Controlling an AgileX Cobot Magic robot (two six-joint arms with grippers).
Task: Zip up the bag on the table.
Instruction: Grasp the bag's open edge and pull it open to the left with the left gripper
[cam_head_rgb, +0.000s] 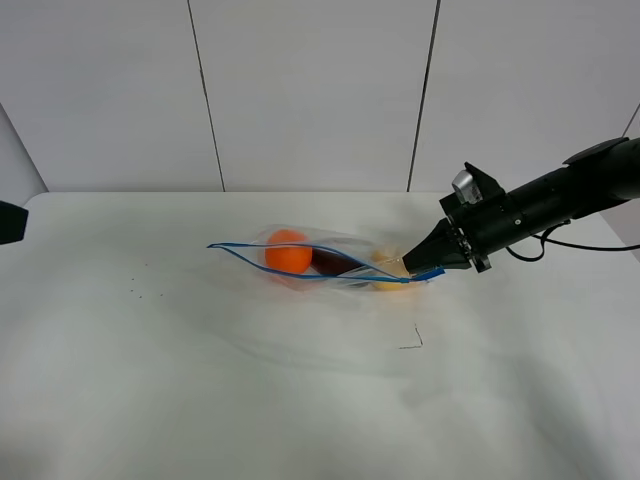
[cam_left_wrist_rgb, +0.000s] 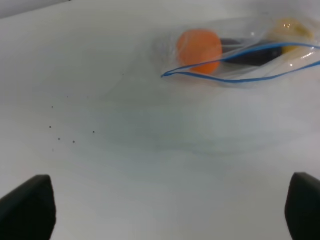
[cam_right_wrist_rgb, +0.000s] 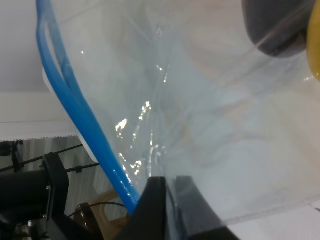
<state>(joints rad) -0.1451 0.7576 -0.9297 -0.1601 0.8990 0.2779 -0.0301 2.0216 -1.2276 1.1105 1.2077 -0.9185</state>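
The clear bag (cam_head_rgb: 345, 250) lies on the white table (cam_head_rgb: 200, 390) right of centre, with an orange fruit (cam_head_rgb: 288, 251), a dark purple one (cam_head_rgb: 328, 262) and a yellow one (cam_head_rgb: 388, 264) inside. Its blue zip strip (cam_head_rgb: 290, 268) gapes, the two sides apart in the middle. My right gripper (cam_head_rgb: 420, 268) is shut on the bag's right end, by the zip; the right wrist view shows the fingers (cam_right_wrist_rgb: 155, 200) pinching the plastic (cam_right_wrist_rgb: 200, 100) beside the blue strip (cam_right_wrist_rgb: 75, 110). My left gripper (cam_left_wrist_rgb: 167, 207) is open and empty, well short of the bag (cam_left_wrist_rgb: 250, 70).
A small black mark (cam_head_rgb: 413, 340) lies on the table in front of the bag. Tiny dark specks (cam_head_rgb: 135, 290) dot the left side. A dark part of the left arm (cam_head_rgb: 10, 222) shows at the left edge. A panelled wall stands behind the table.
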